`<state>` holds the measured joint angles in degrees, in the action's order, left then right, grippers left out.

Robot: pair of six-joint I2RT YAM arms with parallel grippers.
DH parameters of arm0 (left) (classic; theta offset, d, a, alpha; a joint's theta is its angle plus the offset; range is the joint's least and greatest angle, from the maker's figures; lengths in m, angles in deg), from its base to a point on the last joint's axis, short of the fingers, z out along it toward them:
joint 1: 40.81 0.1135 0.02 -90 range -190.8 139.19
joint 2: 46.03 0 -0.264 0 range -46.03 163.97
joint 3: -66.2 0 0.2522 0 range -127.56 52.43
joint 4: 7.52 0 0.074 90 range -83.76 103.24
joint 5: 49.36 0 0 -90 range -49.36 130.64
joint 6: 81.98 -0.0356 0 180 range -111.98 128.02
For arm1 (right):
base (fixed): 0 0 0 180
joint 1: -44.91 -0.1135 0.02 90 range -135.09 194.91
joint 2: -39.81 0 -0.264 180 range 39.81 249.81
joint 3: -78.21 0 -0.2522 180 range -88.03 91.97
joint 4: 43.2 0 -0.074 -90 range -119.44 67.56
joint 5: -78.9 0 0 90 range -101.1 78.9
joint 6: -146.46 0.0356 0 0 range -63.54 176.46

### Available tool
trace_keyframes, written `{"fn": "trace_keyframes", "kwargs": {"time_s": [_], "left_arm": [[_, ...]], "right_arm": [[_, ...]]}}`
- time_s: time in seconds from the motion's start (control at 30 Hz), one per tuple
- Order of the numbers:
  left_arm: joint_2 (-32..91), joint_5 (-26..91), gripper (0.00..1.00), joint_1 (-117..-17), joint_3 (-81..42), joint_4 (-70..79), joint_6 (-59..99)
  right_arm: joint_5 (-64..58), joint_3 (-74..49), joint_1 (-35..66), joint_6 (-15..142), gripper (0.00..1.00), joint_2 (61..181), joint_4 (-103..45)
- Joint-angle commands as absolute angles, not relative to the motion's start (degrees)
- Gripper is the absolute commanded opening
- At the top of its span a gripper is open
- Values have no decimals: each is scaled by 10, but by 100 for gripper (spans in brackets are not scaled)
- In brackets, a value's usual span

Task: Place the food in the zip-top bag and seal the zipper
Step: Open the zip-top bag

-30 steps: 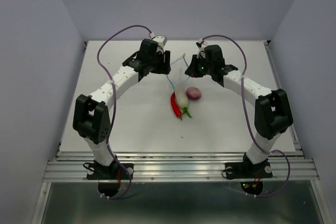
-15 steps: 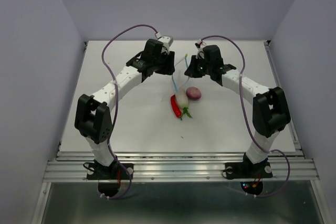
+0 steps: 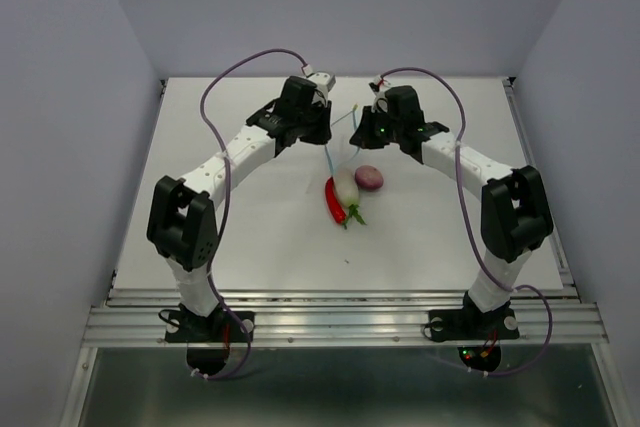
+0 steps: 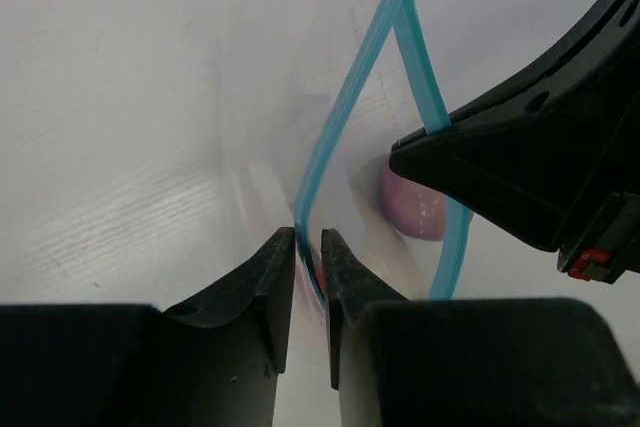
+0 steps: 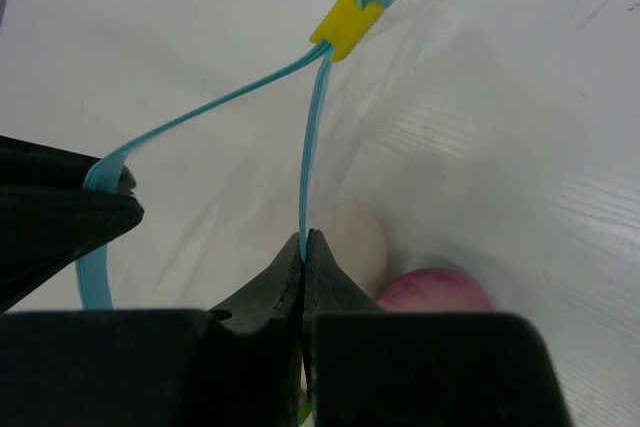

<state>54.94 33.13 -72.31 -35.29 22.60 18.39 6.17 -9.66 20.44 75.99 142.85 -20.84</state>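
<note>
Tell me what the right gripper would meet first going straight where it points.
Probably the clear film of the zip-top bag past the zipper strip the right gripper pinches; the white egg-shaped vegetable lies close beside. Depth is unclear.

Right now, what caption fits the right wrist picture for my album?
Right gripper pinches one strip of the blue zipper, left gripper is closing on the other; the bag gapes open below the yellow slider.
</note>
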Motion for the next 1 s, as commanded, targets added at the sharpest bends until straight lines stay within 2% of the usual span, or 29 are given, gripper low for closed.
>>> {"fn": "trace_keyframes", "kwargs": {"time_s": [0.0,0.03,0.17,0.37,0.5,0.77,0.87,0.9,0.97], "left_arm": [[567,337,19,-728,-373,242,176],[566,348,1,-728,-369,243,180],[555,415,0,-727,-369,246,198],[523,626,0,-724,-374,271,252],[501,703,0,-717,-377,286,267],[489,708,0,-716,-376,284,255],[491,620,0,-720,-373,259,243],[493,584,0,-731,-370,244,231],[500,581,0,-745,-375,239,223]], "right_arm": [[81,-82,199,745,1,1408,-214],[82,-90,199,741,1,1404,-214],[60,-114,199,737,1,1393,-214],[8,-163,199,726,1,1362,-209],[-33,-198,205,727,1,1339,-206],[-64,-220,211,730,1,1337,-205],[12,-199,211,729,7,1347,-221],[72,-186,211,736,8,1356,-245],[153,-165,211,746,8,1366,-268]]}}
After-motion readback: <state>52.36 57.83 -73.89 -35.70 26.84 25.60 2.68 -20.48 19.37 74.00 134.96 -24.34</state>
